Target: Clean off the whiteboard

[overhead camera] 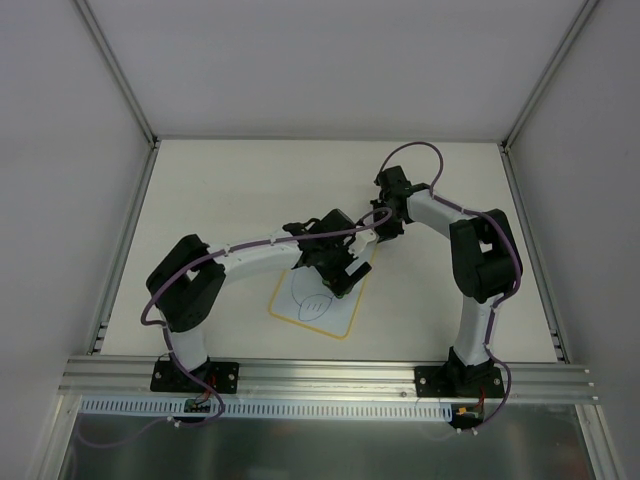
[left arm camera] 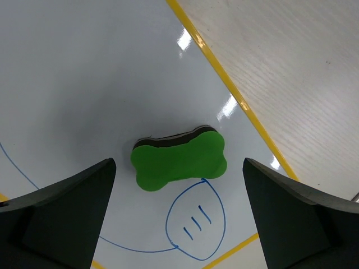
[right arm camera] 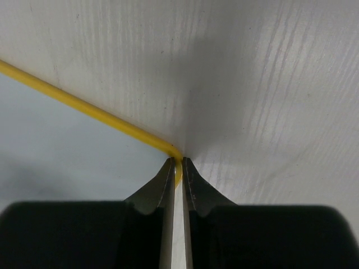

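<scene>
The whiteboard [overhead camera: 335,315] lies flat on the table near the middle, white with a yellow border and blue pen lines. In the left wrist view the board [left arm camera: 84,84] carries a blue oval with three short strokes [left arm camera: 196,224] and a long curved line. A green bone-shaped eraser [left arm camera: 178,158] lies on it. My left gripper [left arm camera: 178,163] is open above the board, one finger on each side of the eraser, not touching it. My right gripper [right arm camera: 178,162] is shut, its tips at the board's far right rounded corner [right arm camera: 171,150]. In the top view it [overhead camera: 380,232] sits at that corner.
The light wood-grain table [overhead camera: 220,200] is walled by white panels on three sides, with metal rails along its left and right edges. An aluminium rail [overhead camera: 330,375] at the near edge carries both arm bases. Purple cables run along both arms.
</scene>
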You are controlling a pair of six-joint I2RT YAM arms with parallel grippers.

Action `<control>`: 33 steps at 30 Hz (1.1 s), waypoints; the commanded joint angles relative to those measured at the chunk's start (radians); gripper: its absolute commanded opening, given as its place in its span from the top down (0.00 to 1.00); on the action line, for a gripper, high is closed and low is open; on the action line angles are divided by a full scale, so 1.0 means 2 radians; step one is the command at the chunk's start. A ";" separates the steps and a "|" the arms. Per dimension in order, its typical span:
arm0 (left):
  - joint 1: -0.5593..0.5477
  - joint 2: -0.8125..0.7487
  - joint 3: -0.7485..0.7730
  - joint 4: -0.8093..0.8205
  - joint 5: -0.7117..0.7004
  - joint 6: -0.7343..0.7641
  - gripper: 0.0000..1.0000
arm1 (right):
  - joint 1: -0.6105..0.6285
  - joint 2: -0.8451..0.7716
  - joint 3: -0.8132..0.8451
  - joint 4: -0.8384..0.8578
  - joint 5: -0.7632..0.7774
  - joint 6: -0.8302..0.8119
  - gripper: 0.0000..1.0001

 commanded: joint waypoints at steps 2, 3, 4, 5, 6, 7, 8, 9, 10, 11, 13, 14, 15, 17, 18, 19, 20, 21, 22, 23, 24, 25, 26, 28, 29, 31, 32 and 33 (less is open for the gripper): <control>-0.006 0.004 0.022 -0.014 -0.065 -0.052 0.01 | -0.004 0.007 -0.008 -0.005 0.005 0.005 0.97; -0.008 0.003 0.021 -0.015 -0.072 -0.056 0.01 | -0.004 0.006 -0.008 -0.005 0.004 0.005 0.97; -0.009 0.003 0.021 -0.015 -0.091 -0.058 0.01 | -0.004 0.006 -0.008 -0.005 0.004 0.005 0.97; -0.011 0.003 0.019 -0.017 -0.094 -0.058 0.01 | -0.004 0.007 -0.008 -0.005 0.004 0.005 0.97; -0.012 0.005 0.020 -0.017 -0.098 -0.061 0.01 | -0.005 0.007 -0.008 -0.005 0.005 0.005 0.97; -0.013 0.008 0.021 -0.017 -0.103 -0.062 0.01 | -0.005 0.007 -0.009 -0.005 0.005 0.006 0.97; -0.013 0.010 0.023 -0.017 -0.102 -0.064 0.01 | -0.005 0.008 -0.008 -0.005 0.004 0.006 0.97; -0.013 0.015 0.024 -0.018 -0.099 -0.066 0.01 | -0.004 0.009 -0.008 -0.005 0.004 0.006 0.97; -0.013 0.018 0.027 -0.018 -0.096 -0.068 0.01 | -0.005 0.009 -0.008 -0.004 0.004 0.007 0.97; -0.014 0.021 0.030 -0.018 -0.089 -0.071 0.01 | -0.006 0.011 -0.008 -0.005 0.004 0.007 0.97; -0.018 0.028 0.032 -0.019 -0.084 -0.072 0.01 | -0.006 0.011 -0.008 -0.005 0.004 0.008 0.98; -0.019 0.030 0.033 -0.020 -0.082 -0.074 0.01 | -0.007 0.011 -0.009 -0.005 0.004 0.007 0.98; -0.021 0.032 0.033 -0.020 -0.080 -0.074 0.02 | -0.007 0.011 -0.009 -0.005 0.004 0.007 0.98; -0.024 0.032 0.031 -0.020 -0.080 -0.078 0.03 | -0.007 0.012 -0.008 -0.004 0.003 0.006 0.99; -0.025 0.033 0.031 -0.021 -0.079 -0.079 0.04 | -0.007 0.012 -0.008 -0.004 0.003 0.006 0.99; -0.026 0.032 0.029 -0.021 -0.079 -0.080 0.04 | -0.007 0.012 -0.009 -0.004 0.002 0.008 1.00; -0.026 0.034 0.028 -0.021 -0.080 -0.081 0.05 | -0.007 0.013 -0.008 -0.005 0.002 0.007 1.00; -0.026 0.033 0.028 -0.021 -0.082 -0.080 0.05 | -0.008 0.014 -0.008 -0.005 0.003 0.007 1.00; -0.026 0.034 0.028 -0.021 -0.084 -0.079 0.05 | -0.008 0.013 -0.008 -0.004 0.003 0.008 1.00; -0.026 0.035 0.027 -0.021 -0.085 -0.080 0.06 | -0.008 0.013 -0.008 -0.004 0.003 0.008 1.00; -0.026 0.035 0.027 -0.022 -0.085 -0.080 0.07 | -0.008 0.013 -0.008 -0.005 0.003 0.008 1.00; -0.026 0.035 0.028 -0.022 -0.085 -0.081 0.07 | -0.008 0.013 -0.009 -0.005 0.003 0.008 1.00; -0.026 0.036 0.029 -0.023 -0.084 -0.081 0.07 | -0.008 0.013 -0.008 -0.005 0.003 0.008 0.99; -0.026 0.032 0.028 -0.024 -0.082 -0.081 0.07 | -0.008 0.012 -0.008 -0.004 0.001 0.009 1.00; -0.027 0.032 0.028 -0.025 -0.079 -0.081 0.07 | -0.009 0.012 -0.009 -0.005 0.001 0.009 1.00; -0.029 0.019 0.027 -0.025 -0.076 -0.081 0.05 | -0.009 0.012 -0.008 -0.004 0.000 0.009 1.00; -0.030 0.015 0.026 -0.025 -0.077 -0.080 0.04 | -0.009 0.013 -0.009 -0.004 0.000 0.009 1.00; -0.030 0.006 0.026 -0.026 -0.079 -0.080 0.04 | -0.009 0.013 -0.008 -0.004 -0.001 0.009 1.00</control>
